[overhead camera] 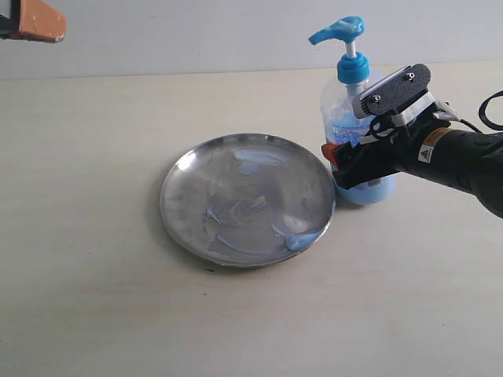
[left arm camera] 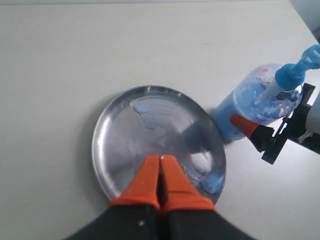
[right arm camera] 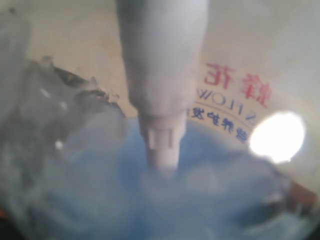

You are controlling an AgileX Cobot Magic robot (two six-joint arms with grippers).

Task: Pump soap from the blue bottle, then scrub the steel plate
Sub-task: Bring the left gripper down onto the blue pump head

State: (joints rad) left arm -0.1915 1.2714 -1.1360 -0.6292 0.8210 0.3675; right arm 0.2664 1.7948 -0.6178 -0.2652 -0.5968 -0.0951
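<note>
Here the right pincer (overhead camera: 355, 161) clamps the clear blue bottle (overhead camera: 339, 106) beside the shiny steel plate (overhead camera: 196, 196); left pincer (left arm camera: 160, 172) pressed together.

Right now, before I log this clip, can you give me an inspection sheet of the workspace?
Surface: pale beige table, matte.
Job's things: steel plate smeared with pale blue soap, one blob near its rim; blue bottle upright beside the plate.
Clutter: nothing seen.
Grippers: left gripper shut, holding nothing, raised; right gripper closed around the bottle's body.
Cables: black cable looping behind the right gripper.
Surroundings: plain pale wall behind the table.
</note>
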